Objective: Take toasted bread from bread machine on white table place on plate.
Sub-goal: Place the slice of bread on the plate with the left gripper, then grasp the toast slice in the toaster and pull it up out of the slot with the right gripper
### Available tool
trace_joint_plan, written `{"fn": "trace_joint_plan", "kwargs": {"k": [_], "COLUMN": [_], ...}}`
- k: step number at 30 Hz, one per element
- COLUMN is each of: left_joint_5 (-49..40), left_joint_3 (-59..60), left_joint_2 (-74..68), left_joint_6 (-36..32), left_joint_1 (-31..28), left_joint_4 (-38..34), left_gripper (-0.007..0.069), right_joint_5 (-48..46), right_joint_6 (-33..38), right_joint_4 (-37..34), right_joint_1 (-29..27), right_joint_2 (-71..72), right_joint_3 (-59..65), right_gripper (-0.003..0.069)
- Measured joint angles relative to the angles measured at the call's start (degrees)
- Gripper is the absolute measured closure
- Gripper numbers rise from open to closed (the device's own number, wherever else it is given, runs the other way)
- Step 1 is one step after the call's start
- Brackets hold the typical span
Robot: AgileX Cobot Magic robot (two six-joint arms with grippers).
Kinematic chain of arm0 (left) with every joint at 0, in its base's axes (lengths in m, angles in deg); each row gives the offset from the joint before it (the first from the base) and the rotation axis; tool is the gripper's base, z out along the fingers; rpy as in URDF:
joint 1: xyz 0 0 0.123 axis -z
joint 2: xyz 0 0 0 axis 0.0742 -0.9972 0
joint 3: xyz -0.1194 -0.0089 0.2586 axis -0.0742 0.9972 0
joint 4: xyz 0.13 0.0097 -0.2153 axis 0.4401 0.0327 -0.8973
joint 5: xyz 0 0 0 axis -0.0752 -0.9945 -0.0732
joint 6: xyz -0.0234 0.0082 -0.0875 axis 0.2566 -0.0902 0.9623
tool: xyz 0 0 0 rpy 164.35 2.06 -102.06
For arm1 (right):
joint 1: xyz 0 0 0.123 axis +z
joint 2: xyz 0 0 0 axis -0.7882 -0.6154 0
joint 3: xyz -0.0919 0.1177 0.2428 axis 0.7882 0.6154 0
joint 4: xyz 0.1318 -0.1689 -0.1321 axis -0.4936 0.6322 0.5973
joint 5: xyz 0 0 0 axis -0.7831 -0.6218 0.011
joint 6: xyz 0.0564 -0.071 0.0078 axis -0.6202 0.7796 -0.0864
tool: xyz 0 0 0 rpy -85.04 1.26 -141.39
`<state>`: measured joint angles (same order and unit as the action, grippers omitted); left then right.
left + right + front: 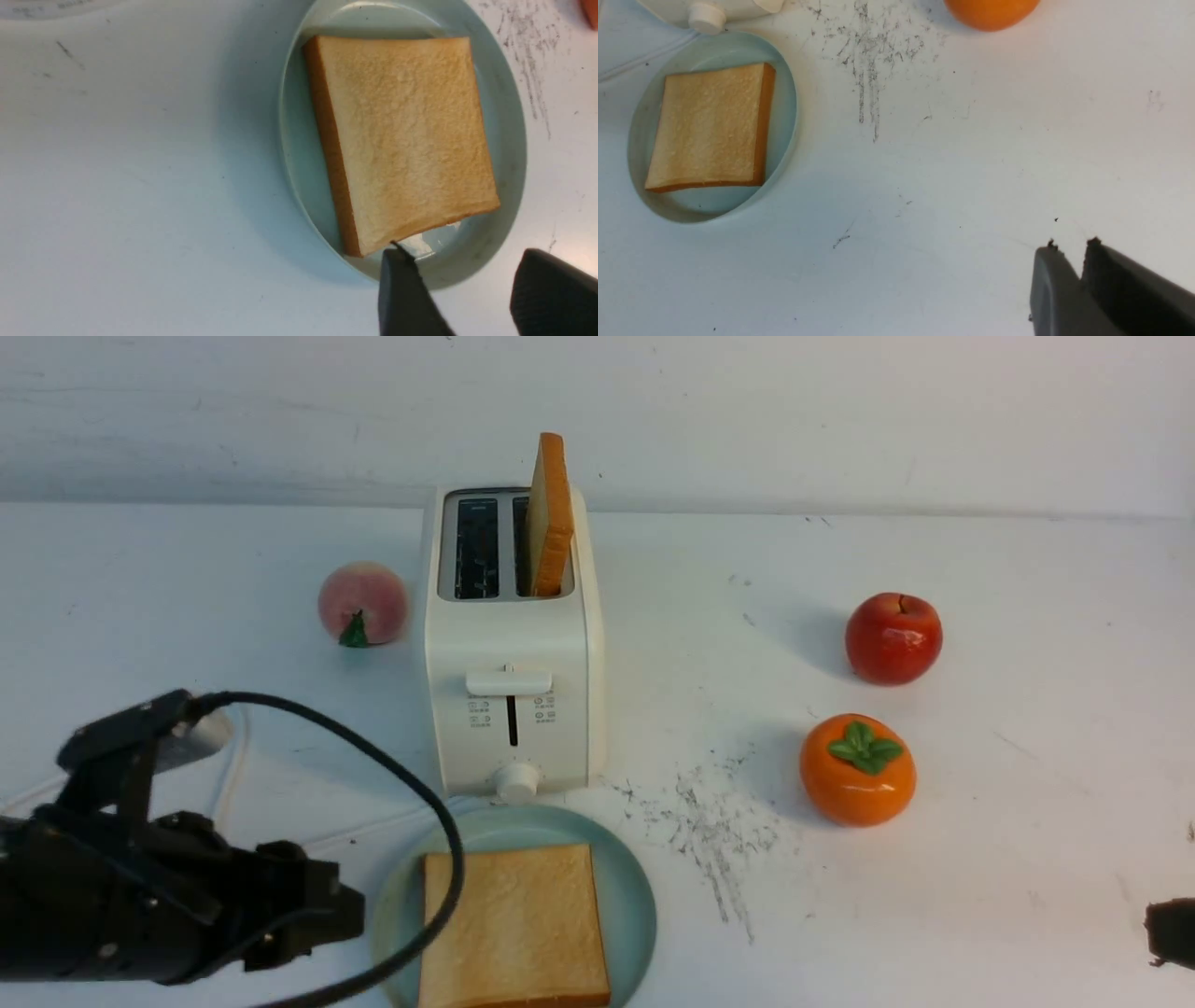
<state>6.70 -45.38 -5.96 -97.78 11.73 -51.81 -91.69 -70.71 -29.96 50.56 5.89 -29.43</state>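
The cream-white bread machine stands at the middle of the white table. One toasted bread slice stands upright in its right slot; the left slot is empty. A second slice lies flat on the pale blue-green plate in front of the machine, and also shows in the left wrist view and the right wrist view. My left gripper is open and empty, just left of the plate, one fingertip near the slice's corner. My right gripper is partly open and empty at the far right.
A peach sits left of the machine. A red apple and an orange persimmon sit to its right. Dark scratch marks lie right of the plate. The white cord and my arm's black cable run at the left.
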Motion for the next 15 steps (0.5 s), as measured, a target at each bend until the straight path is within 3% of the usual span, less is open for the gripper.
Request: {"fn": "trace_joint_plan", "kwargs": {"k": [1,2,7,8,11,15], "left_joint_5": [-0.6,-4.1,-14.4,-14.4,-18.2,-20.0], "left_joint_3": [-0.3,-1.9,-7.3,-7.3,-9.1,-9.4], "left_joint_2": [0.9,4.8,15.1,15.6,22.7,30.2], "left_joint_6": [1.0,6.1,19.3,19.3,31.1,33.8], "left_joint_1": [-0.2,-0.9,-1.1,-1.1,-1.2,-1.3], "left_joint_4": [1.7,7.7,28.3,29.3,40.3,41.9], "left_gripper": [0.0342,0.0427,0.0638,0.0638,0.0638,0.0638], "right_joint_5": [0.1,0.5,2.3,2.3,1.8,-1.0], "right_joint_6": [0.1,0.1,2.8,2.8,9.8,16.9], "right_joint_4": [-0.2,-1.6,-11.8,-12.3,-22.1,-31.7], "right_joint_1": [0.0,0.0,0.0,0.0,0.0,1.3], "right_joint_2": [-0.1,-0.5,-4.5,-4.8,-10.9,-18.5], "right_joint_3": [-0.3,-1.9,-8.9,-8.9,-13.6,-17.6], "right_gripper": [0.0559,0.0557,0.0555,0.0555,0.0552,0.0552]}}
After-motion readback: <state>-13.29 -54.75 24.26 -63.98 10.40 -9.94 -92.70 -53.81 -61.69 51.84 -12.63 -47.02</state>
